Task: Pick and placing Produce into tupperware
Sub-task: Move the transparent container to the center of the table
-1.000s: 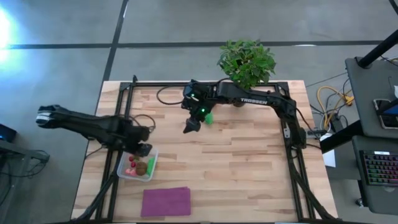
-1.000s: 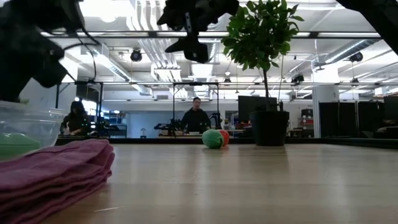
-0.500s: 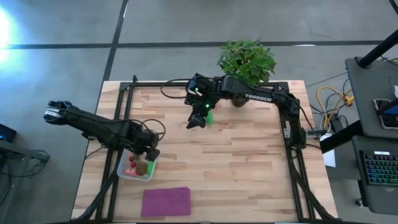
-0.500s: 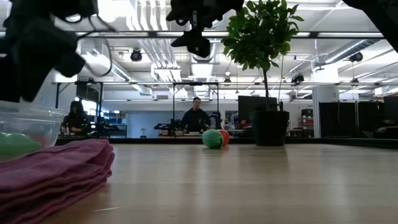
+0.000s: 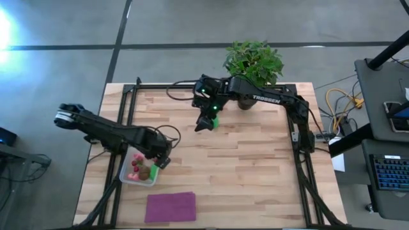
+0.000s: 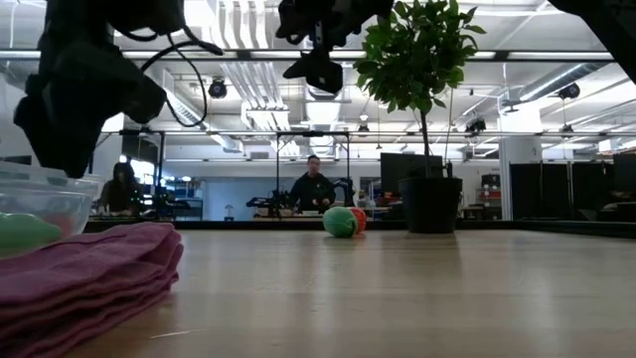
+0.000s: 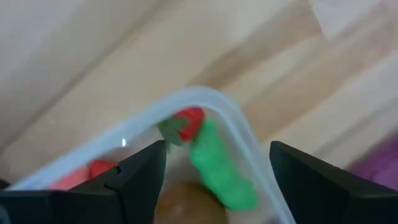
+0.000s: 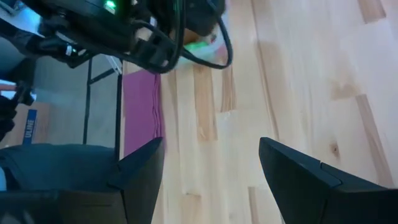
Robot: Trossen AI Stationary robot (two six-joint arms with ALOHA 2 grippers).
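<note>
left gripper (image 5: 163, 160) low at near-left, jaws apart (nothing held), right gripper (image 5: 203, 125) raised mid-table, jaws apart

Produce (image 5: 144, 170) in tupperware (image 5: 127, 180), cloth (image 5: 170, 207) beside

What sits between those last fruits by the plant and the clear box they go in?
Nothing visible. The green and red produce lies near the potted plant, and only bare table stretches to the tupperware. The right gripper hovers above them.

two arms showing, one clear tupperware (image 5: 128, 176), one purple cloth (image 5: 170, 207), one potted plant (image 5: 254, 62), two people sitting way back (image 6: 314, 189)
</note>
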